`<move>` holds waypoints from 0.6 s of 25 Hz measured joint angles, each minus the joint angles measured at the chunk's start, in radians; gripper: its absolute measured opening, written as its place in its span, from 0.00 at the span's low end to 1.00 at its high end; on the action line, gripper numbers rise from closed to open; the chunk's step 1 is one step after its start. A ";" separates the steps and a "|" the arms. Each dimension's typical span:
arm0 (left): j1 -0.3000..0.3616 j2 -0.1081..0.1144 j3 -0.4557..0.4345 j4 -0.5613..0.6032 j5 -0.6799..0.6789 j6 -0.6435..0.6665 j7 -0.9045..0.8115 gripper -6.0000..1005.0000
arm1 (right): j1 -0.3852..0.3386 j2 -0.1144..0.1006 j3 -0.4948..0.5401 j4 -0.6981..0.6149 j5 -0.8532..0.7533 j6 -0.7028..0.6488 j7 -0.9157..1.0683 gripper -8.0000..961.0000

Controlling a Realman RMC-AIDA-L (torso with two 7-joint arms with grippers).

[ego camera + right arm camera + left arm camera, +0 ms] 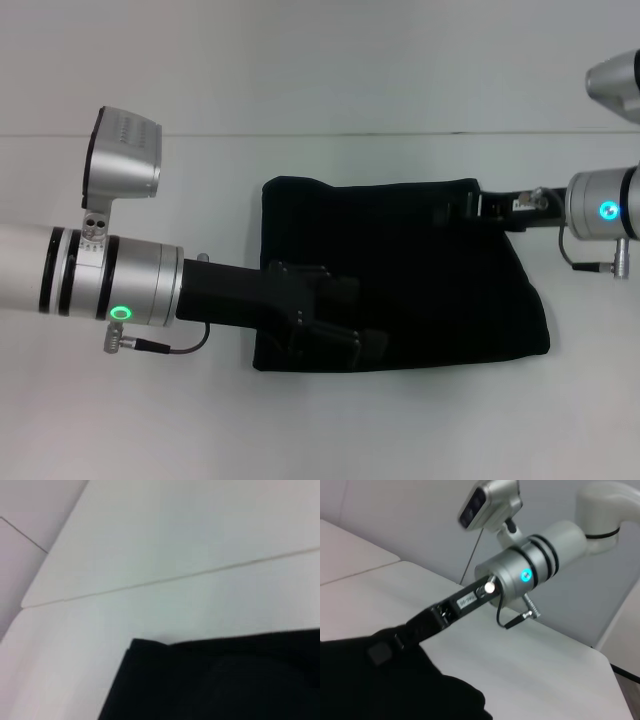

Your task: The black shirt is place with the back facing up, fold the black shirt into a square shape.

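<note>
Shirt [420, 260] lies folded into a rough rectangle on the table [300, 420], under both grippers. Left gripper [340, 325] rests on its near edge, right gripper [470, 208] at its far corner; left fingers are open, right finger state cannot be told. Probable step: final fold. Next move calls for squaring the slanted side.

Matt black cloth shirt [420, 270] on a smooth white table [320, 420].
</note>
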 joint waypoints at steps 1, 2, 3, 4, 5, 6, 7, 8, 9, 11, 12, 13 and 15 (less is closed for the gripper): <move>0.000 0.000 0.000 0.000 0.000 -0.002 0.000 0.95 | 0.001 -0.001 0.000 -0.009 0.000 -0.007 0.003 0.07; 0.001 0.000 -0.001 0.000 -0.001 -0.004 0.000 0.95 | 0.002 -0.002 0.000 -0.020 0.000 -0.013 0.006 0.07; 0.001 0.000 -0.001 0.000 -0.002 -0.005 0.000 0.95 | 0.002 -0.003 0.001 -0.028 0.000 -0.019 0.008 0.07; 0.001 0.000 -0.001 0.000 -0.003 -0.005 0.000 0.95 | 0.003 -0.004 0.001 -0.033 0.000 -0.022 0.011 0.07; 0.001 0.000 -0.001 0.000 -0.004 -0.005 0.000 0.95 | 0.004 -0.007 0.001 -0.036 0.000 -0.025 0.013 0.07; 0.001 0.001 -0.002 0.000 -0.005 -0.005 0.000 0.95 | 0.007 -0.011 0.001 -0.036 0.000 -0.028 0.017 0.07; 0.000 0.002 -0.002 0.000 -0.007 -0.005 -0.001 0.95 | 0.009 -0.015 -0.001 -0.036 0.000 -0.030 0.020 0.07; 0.000 0.002 -0.002 0.000 -0.007 -0.005 -0.001 0.95 | 0.010 -0.018 -0.002 -0.036 0.000 -0.032 0.022 0.07; -0.002 0.003 -0.003 0.000 -0.007 -0.005 -0.001 0.95 | 0.012 -0.021 -0.003 -0.036 0.000 -0.034 0.023 0.07; -0.005 0.004 -0.003 0.000 -0.009 -0.006 -0.002 0.95 | 0.013 -0.029 -0.005 -0.037 0.000 -0.036 0.030 0.07; -0.006 0.004 -0.003 0.000 -0.009 -0.006 -0.005 0.95 | 0.014 -0.034 -0.006 -0.037 0.000 -0.039 0.034 0.07; -0.007 0.005 -0.003 0.000 -0.009 -0.007 -0.009 0.95 | 0.014 -0.038 -0.007 -0.038 0.000 -0.042 0.037 0.07; -0.009 0.007 -0.003 0.000 -0.009 -0.008 -0.013 0.95 | 0.014 -0.048 -0.007 -0.039 -0.001 -0.052 0.039 0.07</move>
